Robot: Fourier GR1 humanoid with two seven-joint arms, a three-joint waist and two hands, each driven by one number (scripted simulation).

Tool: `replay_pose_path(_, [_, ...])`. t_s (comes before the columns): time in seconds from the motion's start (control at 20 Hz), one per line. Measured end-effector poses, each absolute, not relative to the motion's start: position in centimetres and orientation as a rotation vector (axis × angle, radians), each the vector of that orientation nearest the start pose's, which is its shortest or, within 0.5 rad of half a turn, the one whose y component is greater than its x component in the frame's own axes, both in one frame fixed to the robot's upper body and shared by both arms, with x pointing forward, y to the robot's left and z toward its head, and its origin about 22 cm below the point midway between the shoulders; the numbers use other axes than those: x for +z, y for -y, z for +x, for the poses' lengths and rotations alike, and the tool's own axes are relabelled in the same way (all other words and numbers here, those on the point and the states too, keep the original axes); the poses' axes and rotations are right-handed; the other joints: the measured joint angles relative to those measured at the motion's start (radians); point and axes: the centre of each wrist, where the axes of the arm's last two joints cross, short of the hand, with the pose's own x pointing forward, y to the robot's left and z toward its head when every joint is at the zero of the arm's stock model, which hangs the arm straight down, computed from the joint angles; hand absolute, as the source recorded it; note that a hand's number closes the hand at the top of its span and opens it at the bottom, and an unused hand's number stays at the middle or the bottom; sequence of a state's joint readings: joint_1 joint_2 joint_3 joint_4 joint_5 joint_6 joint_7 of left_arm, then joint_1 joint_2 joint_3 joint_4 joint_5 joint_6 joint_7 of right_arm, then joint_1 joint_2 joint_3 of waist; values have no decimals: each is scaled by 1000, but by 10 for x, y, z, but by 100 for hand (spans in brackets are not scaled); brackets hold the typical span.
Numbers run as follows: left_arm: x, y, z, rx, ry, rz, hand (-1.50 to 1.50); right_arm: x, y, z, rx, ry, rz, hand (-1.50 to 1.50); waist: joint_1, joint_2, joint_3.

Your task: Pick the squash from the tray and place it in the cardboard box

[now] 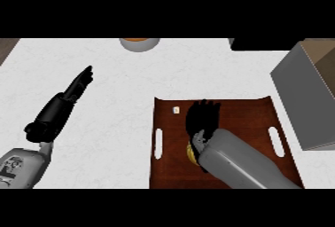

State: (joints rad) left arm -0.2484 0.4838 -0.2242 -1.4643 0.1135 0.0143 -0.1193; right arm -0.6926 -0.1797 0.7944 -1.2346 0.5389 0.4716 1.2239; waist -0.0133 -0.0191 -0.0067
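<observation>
- The white worktop (118, 111) carries a dark brown tray (255, 115) in the lower right part of the view; the tray has a slot handle on its left side and one on its right side.
- The right robot hand (201, 117) is over the middle of the tray, with the grey forearm coming in from the lower edge of the view.
- Its black fingers point toward the far edge of the tray and look rather straight; I cannot tell if they curl around something.
- The squash (190, 154) is on the tray, and only a small yellow part shows, just at the left side of the right wrist. The rest is hidden under the forearm.
- I cannot tell if the hand touches the squash or is only above it.
- A small white object (176, 109) lies on the tray near its far left corner, just beside the fingertips but apart from them.
- The cardboard box (307, 95) stands at the right of the tray, close to its right edge; its grey outer wall faces the tray and a brown inside shows at the top.
- The left robot hand (79, 84) is well apart from the tray, over the bare worktop at the left, with straight fingers pointing away and holding nothing.
- A round bowl (139, 43) with an orange inside stands at the far edge of the worktop, partly cut off.
</observation>
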Motion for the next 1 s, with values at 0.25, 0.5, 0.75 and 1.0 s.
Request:
replay_pose_path(0.25, [61, -274, 293, -517, 1736, 111, 0, 48, 57, 305, 1446, 466, -1027, -150, -2, -3, 0])
replay_pose_path(0.5, [61, -274, 289, -517, 1733, 115, 0, 42, 60, 299, 1433, 450, -1016, -150, -4, -4, 0])
replay_pose_path(0.75, [59, -269, 289, -522, 1734, 110, 0, 37, 57, 287, 1460, 457, -1003, 150, -1, -1, -1])
replay_pose_path(1.0, [61, -269, 290, -527, 1742, 109, 0, 39, 58, 278, 1522, 506, -1063, 150, 6, 3, 0])
